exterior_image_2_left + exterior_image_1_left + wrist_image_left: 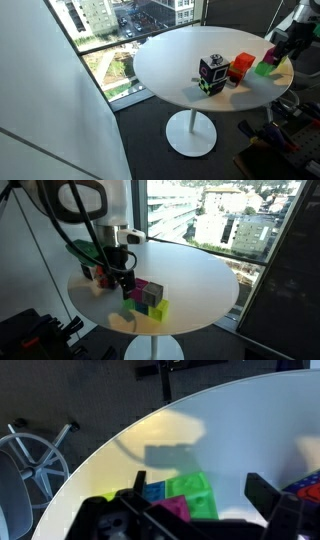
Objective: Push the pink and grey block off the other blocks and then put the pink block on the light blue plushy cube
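Here, pink block near table edge

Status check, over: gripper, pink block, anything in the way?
Gripper open, close by pink block. Pink block and grey block atop the other blocks, not yet pushed. Red-topped lump between them and light blue plushy cube.

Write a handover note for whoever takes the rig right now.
Gripper: jaws open, empty, hovering at the block pile.
Pink block and grey block look still perched on the other blocks; grey is hard to make out.
Light blue plushy cube stands apart on the white table.
Done: nothing yet.
Left: push pink and grey off, then set pink on the plushy cube.
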{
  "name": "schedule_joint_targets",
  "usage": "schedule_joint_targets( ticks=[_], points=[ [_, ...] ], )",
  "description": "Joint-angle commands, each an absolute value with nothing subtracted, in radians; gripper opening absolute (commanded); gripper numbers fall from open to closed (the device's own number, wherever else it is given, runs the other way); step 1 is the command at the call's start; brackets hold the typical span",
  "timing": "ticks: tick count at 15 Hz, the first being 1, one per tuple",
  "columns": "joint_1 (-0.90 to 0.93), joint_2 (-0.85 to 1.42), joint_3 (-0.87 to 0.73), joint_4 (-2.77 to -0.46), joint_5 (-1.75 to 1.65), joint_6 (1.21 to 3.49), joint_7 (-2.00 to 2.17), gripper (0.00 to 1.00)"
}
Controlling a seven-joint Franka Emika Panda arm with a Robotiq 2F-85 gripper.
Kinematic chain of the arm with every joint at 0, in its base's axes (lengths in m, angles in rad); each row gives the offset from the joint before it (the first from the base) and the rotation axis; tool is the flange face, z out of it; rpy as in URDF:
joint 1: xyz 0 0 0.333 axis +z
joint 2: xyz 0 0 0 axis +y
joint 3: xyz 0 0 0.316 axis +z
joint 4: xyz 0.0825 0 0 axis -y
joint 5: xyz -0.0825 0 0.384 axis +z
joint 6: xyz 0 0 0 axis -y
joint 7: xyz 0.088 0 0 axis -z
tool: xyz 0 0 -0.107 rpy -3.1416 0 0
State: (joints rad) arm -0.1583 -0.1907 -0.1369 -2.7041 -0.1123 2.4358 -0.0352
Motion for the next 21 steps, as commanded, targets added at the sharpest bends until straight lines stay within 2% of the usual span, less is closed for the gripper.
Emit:
schedule_joint_targets(
  ticks=[1,21],
  points=[
    [-0.163,-0.162,-0.143,-2.687,-0.110,2.455,-0.036,1.00],
    [-0.151,-0.048,-0.139,-2.591,-0.098,2.462,-0.032,1.00]
  ],
)
